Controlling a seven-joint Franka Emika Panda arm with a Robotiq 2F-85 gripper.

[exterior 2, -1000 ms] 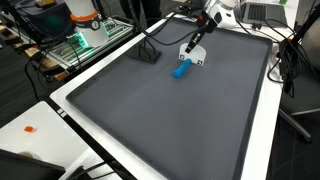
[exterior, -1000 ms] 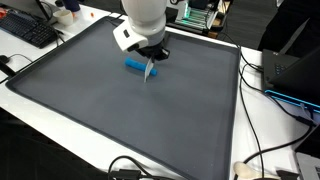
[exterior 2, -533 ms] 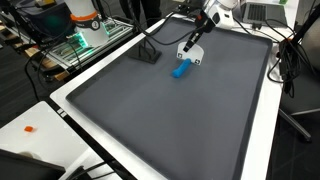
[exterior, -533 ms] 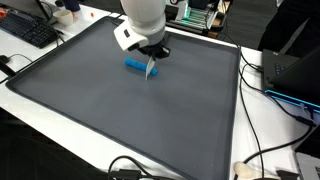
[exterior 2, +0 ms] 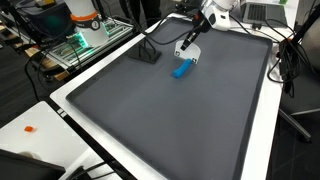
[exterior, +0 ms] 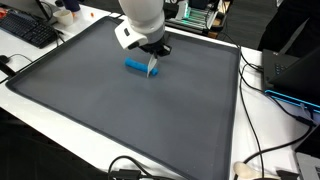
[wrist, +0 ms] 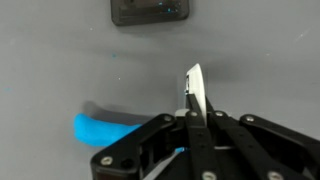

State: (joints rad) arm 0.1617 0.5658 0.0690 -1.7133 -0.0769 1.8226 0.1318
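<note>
surface: grey mat [exterior: 120, 120] on white table [exterior: 60, 130] | keyboard [exterior: 28, 30] far corner | cables [exterior: 262, 160] trailing

The table [exterior: 120, 115] has a big grey top with a white edge. A small blue thing [exterior: 134, 65] lies on the grey part. A little black box [exterior 2: 148, 56] sits near it, not touching. A keyboard [exterior: 28, 30] lies on the white edge.
</note>
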